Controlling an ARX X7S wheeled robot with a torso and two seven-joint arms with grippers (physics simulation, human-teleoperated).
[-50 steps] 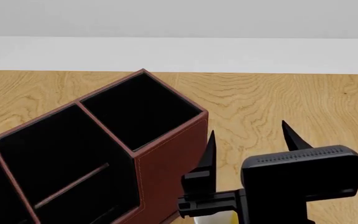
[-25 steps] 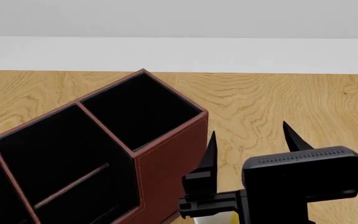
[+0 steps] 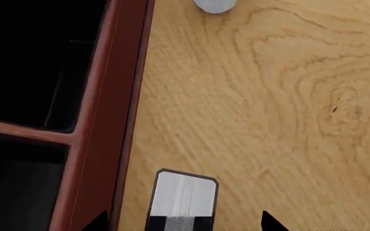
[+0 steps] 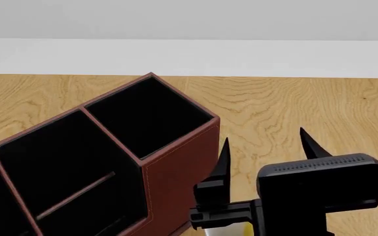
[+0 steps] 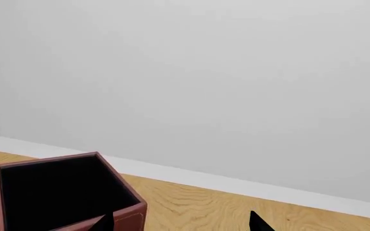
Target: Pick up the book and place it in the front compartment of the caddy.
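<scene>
In the left wrist view the book [image 3: 183, 195] shows its pale grey page edge between black covers. It stands on the wooden table right beside the outer wall of the dark red caddy [image 3: 101, 120]. My left gripper [image 3: 183, 222] is open, its two tips far apart on either side of the book and not touching it. In the head view the caddy [image 4: 175, 172] fills the left side with its black compartments. My right gripper [image 4: 266, 142] hovers open and empty by the caddy's near right corner, fingers pointing away. The right wrist view shows the same gripper [image 5: 179, 222] and caddy corner [image 5: 128, 217].
A white rounded object [image 3: 215, 5] sits on the table [image 3: 281, 110] beyond the book. In the head view a white and yellow thing [image 4: 227, 229] peeks out under the right gripper. A white wall [image 4: 189, 54] bounds the table's far edge.
The right gripper has drifted a few pixels to the right and down. The caddy has not moved.
</scene>
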